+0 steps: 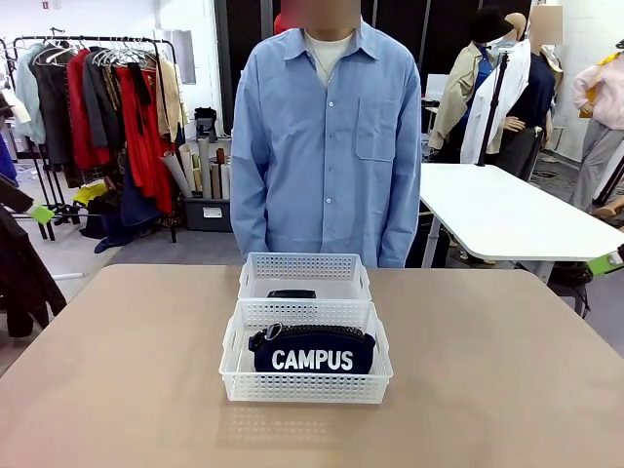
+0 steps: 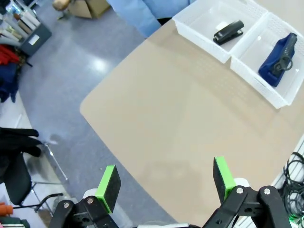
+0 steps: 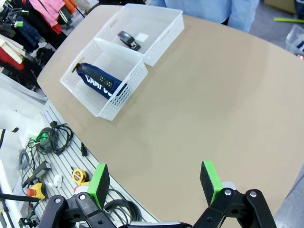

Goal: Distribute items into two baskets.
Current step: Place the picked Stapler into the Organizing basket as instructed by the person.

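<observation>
Both items sit in baskets already: pouch stands on edge in the nearer basket, stapler lies flat in the farther basket, the two baskets touching end to end w/ the person standing right behind them. So the sort looks done, or it hasn't started and these get emptied first; can't tell which.

Risks from here: if either arm dives in anyway, the stapler's the tricky one. It's small and low against the basket floor, so a tool coming down could catch the perforated wall and drag the light basket across the counter. The pouch is soft fabric, propped upright; a nudge tips it over or a pinch grabs just a fold and it sags out. Both arms reaching at once is also a clash risk, bc the baskets are packed tight together.

Poses now: left tool hangs high over bare counter near its edge, pads spread wide, nothing btwn them; baskets lie well ahead of it, up and to its right in its own view. Right tool does likewise, fingers wide apart and empty, above the counter's near edge, baskets far ahead and to its left.
</observation>
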Robot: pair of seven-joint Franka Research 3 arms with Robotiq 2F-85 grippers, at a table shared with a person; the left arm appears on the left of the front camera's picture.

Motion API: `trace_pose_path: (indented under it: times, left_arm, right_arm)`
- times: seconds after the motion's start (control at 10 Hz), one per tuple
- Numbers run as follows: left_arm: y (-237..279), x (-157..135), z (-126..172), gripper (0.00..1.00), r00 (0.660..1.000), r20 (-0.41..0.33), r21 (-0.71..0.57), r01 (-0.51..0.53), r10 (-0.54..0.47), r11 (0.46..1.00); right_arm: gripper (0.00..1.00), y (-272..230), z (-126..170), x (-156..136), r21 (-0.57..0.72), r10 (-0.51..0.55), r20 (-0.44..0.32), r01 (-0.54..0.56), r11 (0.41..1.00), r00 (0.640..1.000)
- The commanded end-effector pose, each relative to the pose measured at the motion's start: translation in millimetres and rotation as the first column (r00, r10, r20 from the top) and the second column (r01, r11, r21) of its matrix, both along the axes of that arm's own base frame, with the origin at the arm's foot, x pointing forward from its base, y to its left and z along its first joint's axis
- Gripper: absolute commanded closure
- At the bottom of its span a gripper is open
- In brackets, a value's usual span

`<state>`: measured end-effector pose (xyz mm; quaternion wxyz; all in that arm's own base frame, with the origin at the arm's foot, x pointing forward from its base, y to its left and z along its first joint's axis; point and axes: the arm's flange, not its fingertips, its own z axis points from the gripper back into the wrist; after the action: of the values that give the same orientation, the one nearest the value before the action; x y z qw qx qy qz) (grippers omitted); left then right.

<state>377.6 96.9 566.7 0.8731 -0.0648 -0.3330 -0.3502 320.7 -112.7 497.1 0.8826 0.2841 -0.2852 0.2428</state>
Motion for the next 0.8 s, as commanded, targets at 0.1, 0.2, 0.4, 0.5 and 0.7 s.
trace_pose_path:
  times: [0.1,0.2,0.4,0.5,0.7]
  left_arm:
    - [-3.9,-0.7,-3.8,0.00,0.999,0.038,-0.022,-0.023,0.024,0.999]
    - [-3.8,1.3,-3.1,0.00,0.998,0.061,-0.010,-0.001,0.001,1.000]
    - [-1.5,1.0,-1.9,0.00,1.000,0.014,-0.006,0.000,0.000,1.000]
    - [-1.5,1.0,-1.9,0.00,1.000,0.014,-0.006,0.000,0.000,1.000]
    - [-1.5,1.0,-1.9,0.00,1.000,0.014,-0.006,0.000,0.000,1.000]
  right_arm:
    - [0.00,-0.1,1.7,0.0,0.005,-0.006,0.001,0.006,1.000,1.000]
    - [0.00,-0.1,1.7,0.0,0.005,-0.006,0.001,0.006,1.000,1.000]
    - [0.00,-0.1,1.7,0.0,0.005,-0.006,0.001,0.006,1.000,1.000]
    - [0.00,-0.1,1.7,0.0,0.005,-0.006,0.001,0.006,1.000,1.000]
    - [0.00,-0.1,1.7,0.0,0.005,-0.006,0.001,0.006,1.000,1.000]
